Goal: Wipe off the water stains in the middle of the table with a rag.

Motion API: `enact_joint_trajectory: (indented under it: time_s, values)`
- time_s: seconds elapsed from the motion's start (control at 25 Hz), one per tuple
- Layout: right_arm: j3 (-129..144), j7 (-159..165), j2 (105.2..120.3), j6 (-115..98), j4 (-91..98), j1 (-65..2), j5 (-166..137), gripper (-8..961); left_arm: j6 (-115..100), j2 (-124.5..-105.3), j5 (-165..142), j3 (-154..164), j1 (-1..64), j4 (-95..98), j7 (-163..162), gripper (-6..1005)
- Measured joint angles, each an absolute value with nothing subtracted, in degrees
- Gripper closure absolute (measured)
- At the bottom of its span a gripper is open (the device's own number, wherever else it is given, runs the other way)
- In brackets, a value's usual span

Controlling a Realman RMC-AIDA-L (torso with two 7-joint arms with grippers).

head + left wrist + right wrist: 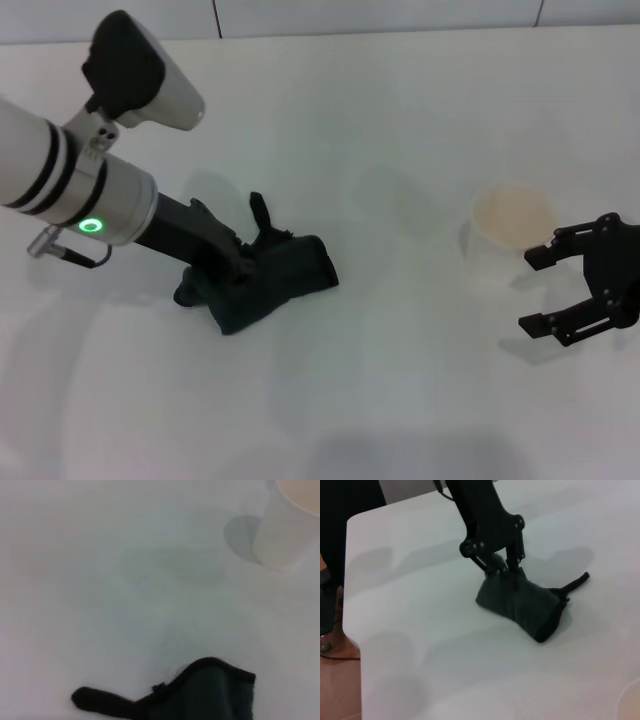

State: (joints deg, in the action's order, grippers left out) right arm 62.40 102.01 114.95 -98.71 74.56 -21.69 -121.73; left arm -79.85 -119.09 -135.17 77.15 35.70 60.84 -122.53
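On the left-centre of the table [400, 400], the dark rag [270, 280] is lying bunched, the left claw [232, 262] opening above it to let it go. No orange-brown stain is showing. The white cup [505, 235] is standing well right; the right claw [572, 285] is hovering beside it, released.

A white cup [508, 236] stands upright on the bench, its inside tinted pale orange. Its side also shows in the left wrist view [286, 527].
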Motion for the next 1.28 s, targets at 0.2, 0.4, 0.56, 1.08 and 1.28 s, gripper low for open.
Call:
enact_joint_trajectory:
  time_s: [0.2, 0.4, 0.56, 1.08, 1.28]
  values:
    - [62.4, 102.03, 114.99, -97.97, 74.56, -22.0, -121.58, 109, -81.08, -119.09, -132.62, 74.26, 32.84, 63.18, -119.42, 773]
    - [62.32, 102.04, 115.04, -97.32, 74.55, -22.01, -121.39, 109, -85.19, -119.01, -128.64, 69.44, 29.89, 65.12, -113.87, 616]
    - [61.81, 102.04, 115.04, -97.15, 74.85, -22.01, -121.33, 109, -88.58, -119.0, -126.52, 65.5, 28.3, 65.46, -109.28, 466]
    - [61.15, 101.3, 115.13, -95.15, 75.03, -22.25, -119.42, 109, -100.75, -118.89, -118.7, 49.84, 20.38, 62.84, -82.69, 340]
    - [61.42, 100.18, 115.17, -94.5, 74.44, -22.32, -117.9, 109, -104.55, -118.38, -118.65, 46.06, 18.91, 59.98, -76.75, 340]
